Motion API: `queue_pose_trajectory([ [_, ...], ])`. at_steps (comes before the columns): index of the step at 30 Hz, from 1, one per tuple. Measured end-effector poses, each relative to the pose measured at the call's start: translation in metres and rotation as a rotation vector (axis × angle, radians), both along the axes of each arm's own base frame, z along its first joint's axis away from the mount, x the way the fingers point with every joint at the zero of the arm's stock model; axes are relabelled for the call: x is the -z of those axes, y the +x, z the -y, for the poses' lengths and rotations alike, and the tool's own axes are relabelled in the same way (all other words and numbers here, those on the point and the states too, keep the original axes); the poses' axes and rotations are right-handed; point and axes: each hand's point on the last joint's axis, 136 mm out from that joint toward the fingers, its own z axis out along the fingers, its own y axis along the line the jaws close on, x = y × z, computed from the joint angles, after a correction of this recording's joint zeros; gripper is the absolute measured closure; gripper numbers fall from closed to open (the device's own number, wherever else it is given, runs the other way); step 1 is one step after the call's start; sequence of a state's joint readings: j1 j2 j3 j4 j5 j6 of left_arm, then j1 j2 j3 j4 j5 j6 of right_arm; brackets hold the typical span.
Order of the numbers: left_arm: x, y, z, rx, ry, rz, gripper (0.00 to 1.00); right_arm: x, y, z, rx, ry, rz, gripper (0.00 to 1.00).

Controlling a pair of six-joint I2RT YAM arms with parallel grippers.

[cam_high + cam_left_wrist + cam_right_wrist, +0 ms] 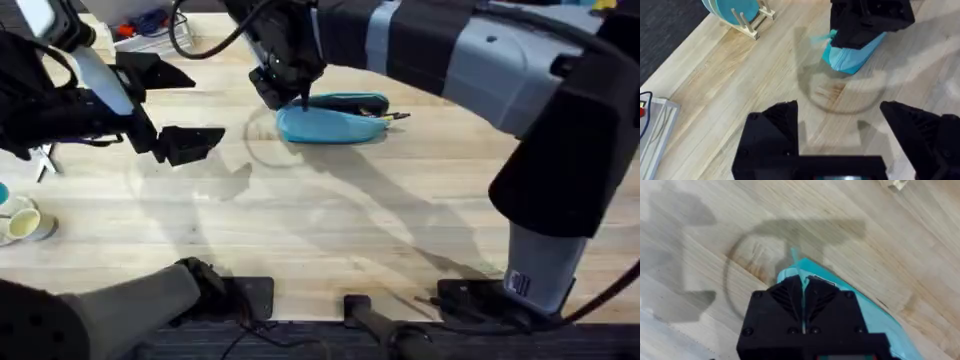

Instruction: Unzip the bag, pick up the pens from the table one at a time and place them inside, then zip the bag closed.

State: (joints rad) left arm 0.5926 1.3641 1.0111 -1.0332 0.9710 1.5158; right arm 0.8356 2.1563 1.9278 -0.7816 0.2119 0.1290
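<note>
In the overhead view, the bag (330, 126) is seen lying flat on the counter (330, 230), toward the far middle, with its long axis running left to right. Along its far edge a dark open strip is seen, and pens (385, 116) are seen poking out at its right end, tips pointing right. The right end effector (303, 100) is placed directly over the bag's left end, its fingers pinched together on something thin at the zipper line; the pull itself is too small to be made out. The left end effector (172, 112) is held above the counter well to the left of the bag, its two fingers spread wide apart and nothing between them. A small cup (22, 222) is seen at the left edge.

In the left wrist view, the left end effector (840, 130) is shown open, with bare counter (730, 75) between its fingers. Beyond it, the bag (850, 57) is seen partly covered by the right end effector (832, 36). A teal disc on a wooden stand (740, 14) is seen at the counter's edge.

In the right wrist view, the right end effector (802, 287) is shown with its fingers closed flat against each other on a thin teal tab (795, 260) that sticks out past their tips. The bag (875, 317) is seen under and beside the fingers, resting on the counter (700, 240).
</note>
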Motion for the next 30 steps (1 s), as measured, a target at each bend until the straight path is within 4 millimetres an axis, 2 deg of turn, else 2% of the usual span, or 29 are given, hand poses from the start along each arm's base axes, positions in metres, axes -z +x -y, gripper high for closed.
queue_pose_trajectory([
  [2, 0.000, 0.000, 0.000, 0.000, 0.000, 0.000, 0.008, 0.000, 0.000, 0.000, -0.001, 0.000, 0.001, 0.967],
  [15, 0.000, 0.000, 0.000, 0.000, 0.000, 0.000, 0.008, -0.003, 0.000, 0.001, -0.001, 0.002, 0.003, 0.971],
  [18, 0.000, 0.000, 0.000, 0.000, 0.000, 0.000, 0.008, -0.011, -0.002, 0.003, -0.001, 0.007, 0.008, 0.971],
  [25, 0.000, 0.000, 0.000, 0.000, 0.000, 0.000, 0.008, -0.045, -0.011, 0.012, -0.001, 0.030, 0.027, 0.971],
  [30, 0.000, 0.001, -0.001, 0.000, 0.004, 0.006, 0.008, -0.054, -0.014, 0.016, -0.001, 0.035, 0.032, 0.971],
])
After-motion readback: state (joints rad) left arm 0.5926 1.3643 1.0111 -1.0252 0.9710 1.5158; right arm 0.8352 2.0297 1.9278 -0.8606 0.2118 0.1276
